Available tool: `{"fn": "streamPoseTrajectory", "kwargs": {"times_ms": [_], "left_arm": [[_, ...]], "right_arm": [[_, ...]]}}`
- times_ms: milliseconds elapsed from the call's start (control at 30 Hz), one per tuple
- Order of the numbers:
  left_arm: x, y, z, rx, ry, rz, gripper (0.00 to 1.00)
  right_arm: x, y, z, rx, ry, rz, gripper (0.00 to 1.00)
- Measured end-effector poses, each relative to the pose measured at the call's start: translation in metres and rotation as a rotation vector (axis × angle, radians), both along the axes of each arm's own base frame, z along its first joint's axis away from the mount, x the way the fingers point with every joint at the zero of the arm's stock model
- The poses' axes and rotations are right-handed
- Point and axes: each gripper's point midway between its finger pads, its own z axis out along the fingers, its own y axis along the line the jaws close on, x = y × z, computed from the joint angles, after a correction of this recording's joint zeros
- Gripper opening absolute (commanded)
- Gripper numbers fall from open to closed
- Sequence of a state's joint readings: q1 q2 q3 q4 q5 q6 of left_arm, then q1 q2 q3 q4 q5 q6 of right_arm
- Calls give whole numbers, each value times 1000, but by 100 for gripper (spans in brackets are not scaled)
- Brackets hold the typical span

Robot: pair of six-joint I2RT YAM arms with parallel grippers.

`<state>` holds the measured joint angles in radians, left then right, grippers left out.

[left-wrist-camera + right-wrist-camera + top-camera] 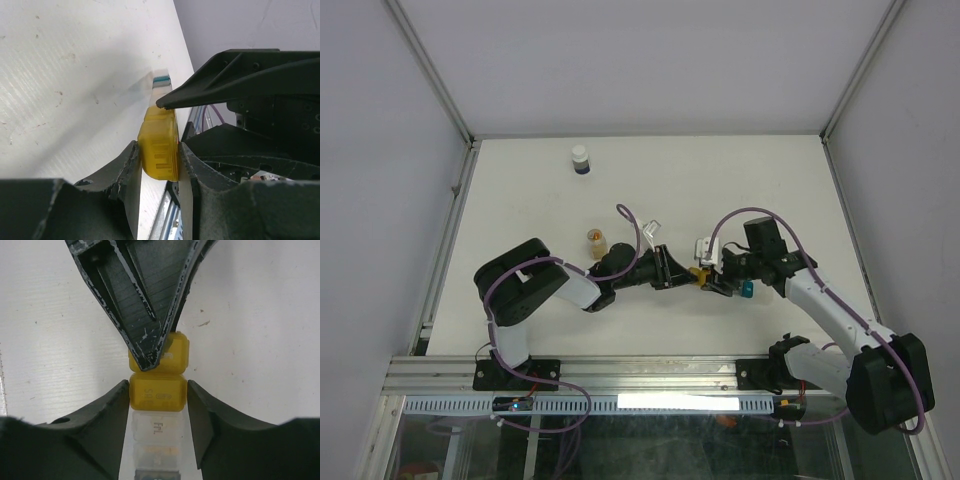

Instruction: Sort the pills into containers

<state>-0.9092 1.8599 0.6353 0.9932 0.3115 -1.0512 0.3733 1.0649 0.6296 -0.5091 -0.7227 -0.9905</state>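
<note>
Yellow container clamped, left claw, right claw opening

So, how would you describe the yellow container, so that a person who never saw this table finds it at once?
On the white table, find the middle, where the left gripper and right gripper meet. The left one pinches one end of a short row of boxes. That end box is the yellow container; the box next to it is yellow too, and the far end is a clear box, just past a teal one.
</note>
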Motion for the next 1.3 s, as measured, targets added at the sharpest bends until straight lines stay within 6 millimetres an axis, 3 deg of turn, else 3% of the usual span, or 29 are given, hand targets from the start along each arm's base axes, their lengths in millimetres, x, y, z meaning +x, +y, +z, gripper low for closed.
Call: {"fn": "streamPoseTrajectory", "kwargs": {"times_ms": [333,533,833,1033,1300], "left_arm": [[-2,6,-19,78,-24,-7,0],[-2,7,-20,79,-23,-8,0],[-6,7,-15,51,-12,-20,0],[-10,6,-11,31,-3,-34,0],[1,9,-2,-6,-11,-8,0]], "right_arm": [[10,-9,8,13,-14,-83,64],[9,-8,10,24,-9,-75,79],[-3,8,-10,-35,-20,22,82],[0,6,-22,-92,-48,13,70],[4,4,-10,-64,-77,-22,39]]}}
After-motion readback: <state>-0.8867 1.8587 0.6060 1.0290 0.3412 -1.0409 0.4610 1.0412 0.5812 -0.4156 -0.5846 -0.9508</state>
